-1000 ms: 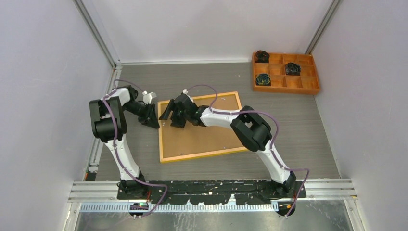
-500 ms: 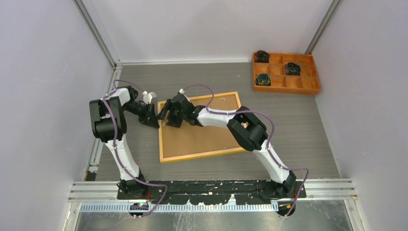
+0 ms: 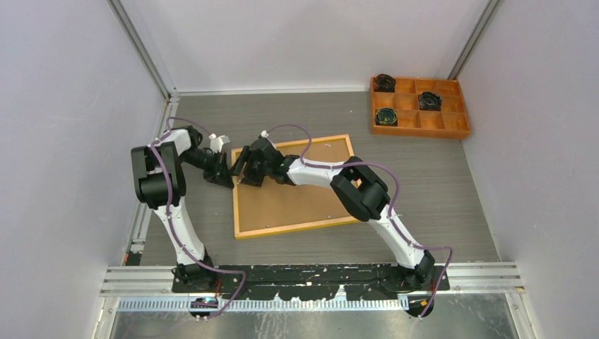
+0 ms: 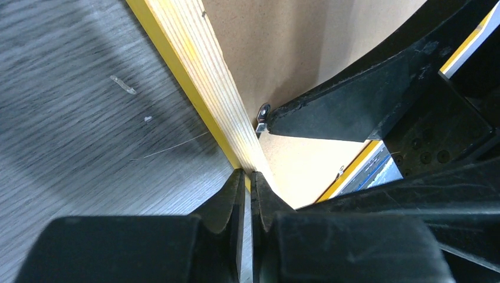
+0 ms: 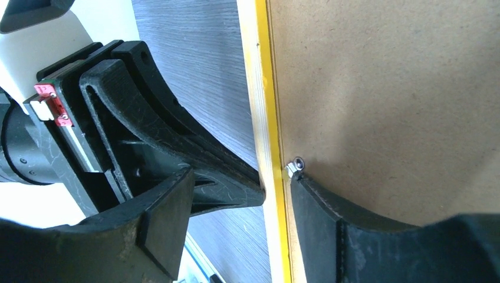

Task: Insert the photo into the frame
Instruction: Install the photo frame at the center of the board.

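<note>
An orange tray (image 3: 424, 132), divided into compartments, is set at the far right of the table (image 3: 438, 183). Three dark coiled items are counted in it, each in its own compartment: one at the far left corner (image 3: 385, 82), one at the near left (image 3: 386, 116), and one right of the middle (image 3: 429, 100). One frame (image 3: 293, 227) is laid back-up at the table's centre, and one brown backing board (image 3: 289, 201) is held inside it.

The left gripper (image 4: 248, 177) is closed to a thin slit, its tips set against the frame's left rim; a pinch on the rim cannot be told. The right gripper (image 5: 239, 180) is spread wide astride that rim, with nothing grasped. One finger is placed at a small metal tab (image 5: 295, 165) on the board, the other over the table.
</note>
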You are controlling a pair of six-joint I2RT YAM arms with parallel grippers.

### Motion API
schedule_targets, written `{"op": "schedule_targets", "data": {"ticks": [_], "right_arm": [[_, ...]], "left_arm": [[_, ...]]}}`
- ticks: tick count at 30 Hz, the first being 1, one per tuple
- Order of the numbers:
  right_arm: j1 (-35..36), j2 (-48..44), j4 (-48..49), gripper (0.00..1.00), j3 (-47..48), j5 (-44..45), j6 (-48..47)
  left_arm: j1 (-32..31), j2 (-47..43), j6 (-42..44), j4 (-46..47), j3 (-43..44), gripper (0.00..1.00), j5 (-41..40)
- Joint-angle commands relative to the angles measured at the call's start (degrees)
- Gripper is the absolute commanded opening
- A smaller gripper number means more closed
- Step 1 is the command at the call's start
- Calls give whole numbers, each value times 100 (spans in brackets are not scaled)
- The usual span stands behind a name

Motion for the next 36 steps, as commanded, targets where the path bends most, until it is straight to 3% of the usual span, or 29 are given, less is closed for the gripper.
{"op": "schedule_targets", "data": {"ticks": [1,12,17,19,26,30,36], "right_arm": [[51,198,-70,63,204,62,68],[37,256,-66,60,289,62,74],[-15,-166,25,61,-40,-11,13],[-107,-482,119,65,-359,-83,16],[-1024,-2343,40,86,-2104,218,-548],[-1810,-3536,-815,95,-2911,1046,-1266],[-2980,-4022,-1265,100,-3540,1654,-1827]], "left_arm": [[-36,166,176,248,-102,6,-226],[-31,134,258,197,-88,6,-243],[-20,108,329,78,-25,6,-245],[12,75,418,-41,44,6,-215],[250,-123,844,-401,306,13,-390],[183,-328,991,-220,-55,19,-579],[-28,-713,1016,156,-700,28,-858]]}}
